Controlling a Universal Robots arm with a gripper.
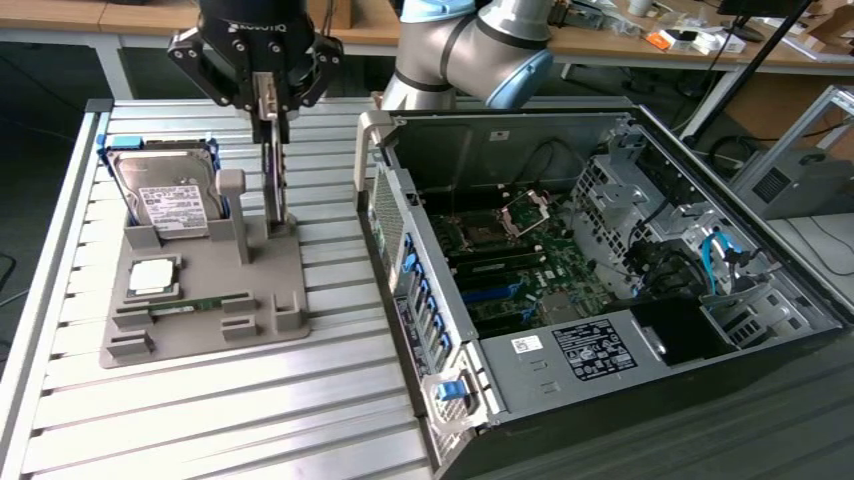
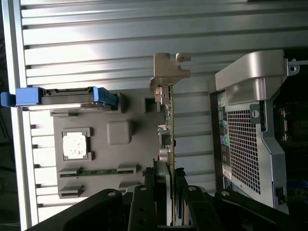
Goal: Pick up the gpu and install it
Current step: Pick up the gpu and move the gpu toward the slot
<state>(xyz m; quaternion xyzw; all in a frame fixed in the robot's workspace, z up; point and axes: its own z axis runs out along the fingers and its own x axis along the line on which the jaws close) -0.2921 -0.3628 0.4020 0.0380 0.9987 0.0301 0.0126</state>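
Gpu [image 1: 276, 180], stood on edge in grey holder [image 1: 200, 340] at 3 o'clock of hard drive [image 1: 167, 195], apparently for top access, is clamped by part-closed jaws.

You get bright overhead light in the exterior view: the ribbed desk [image 1: 254, 400] glares white toward seven o'clock, and the computer case [image 1: 494, 150] is shadowed inside at four o'clock. In the wrist view the desk [image 2: 120, 33] blows out in bands, while the pincer [image 2: 169, 175] clamped on the gpu [image 2: 169, 120] goes near-black.
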